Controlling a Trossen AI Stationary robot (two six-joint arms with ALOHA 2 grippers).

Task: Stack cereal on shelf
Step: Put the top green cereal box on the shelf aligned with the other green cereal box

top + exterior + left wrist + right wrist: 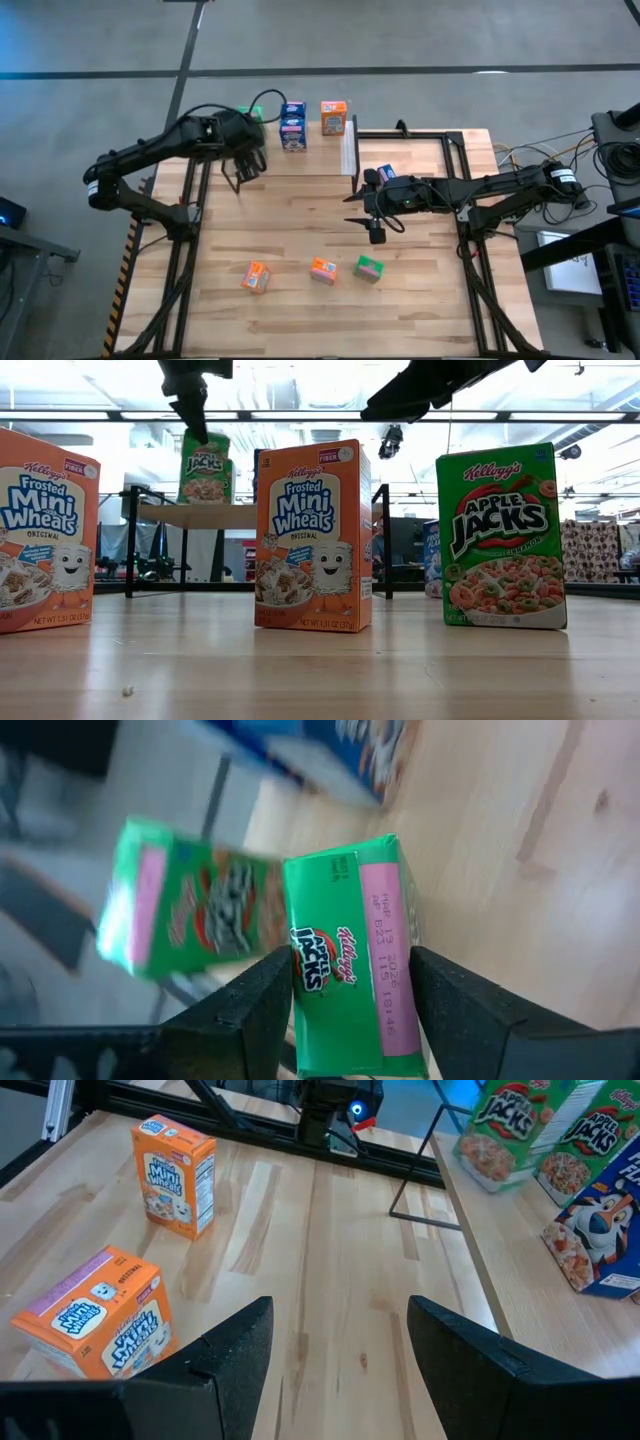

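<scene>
My left gripper [243,170] is over the low wooden shelf [318,160] and is shut on a green cereal box [345,950], which also shows in the low view [205,465]. A second green box [180,910] stands on the shelf behind it. Blue boxes [293,125] and an orange box [333,117] stand along the shelf's far edge. My right gripper [355,210] is open and empty above the middle of the table. Two orange boxes [256,277] [322,270] and a green box [368,268] stand near the table's near edge. My left gripper pinches the green box between its two fingers on two opposite sides, close to the pink-labelled end [385,990]. The fingers [250,1010] come from above, pointing down. The box hangs upright below them over the shelf board. Whether its lower end rests on the board I cannot tell.
A blue box [385,175] lies on the table under my right arm. In the right wrist view both orange boxes stand upright. The shelf's thin black legs [430,1170] stand on the table. Bare wood lies between the shelf and the near boxes.
</scene>
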